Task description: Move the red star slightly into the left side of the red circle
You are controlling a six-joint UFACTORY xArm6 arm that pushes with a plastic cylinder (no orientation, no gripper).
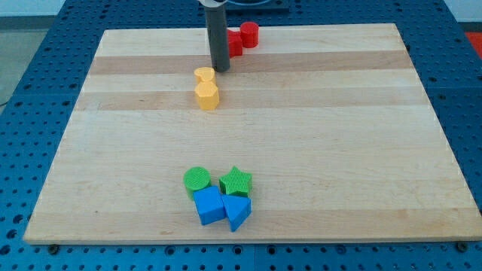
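Observation:
The red circle (249, 34) stands near the view's top edge of the board. The red star (235, 44) sits just left of it and slightly lower, touching or nearly touching it, and is partly hidden behind the rod. My tip (219, 68) rests on the board just left of and below the red star, and just above and right of the yellow blocks.
A yellow heart-like block (204, 75) and a yellow hexagon (206, 95) sit together left of centre. A green circle (197, 179), green star (236, 181), blue cube (209, 205) and blue triangle (237, 211) cluster near the view's bottom. The wooden board (339, 135) lies on a blue pegboard.

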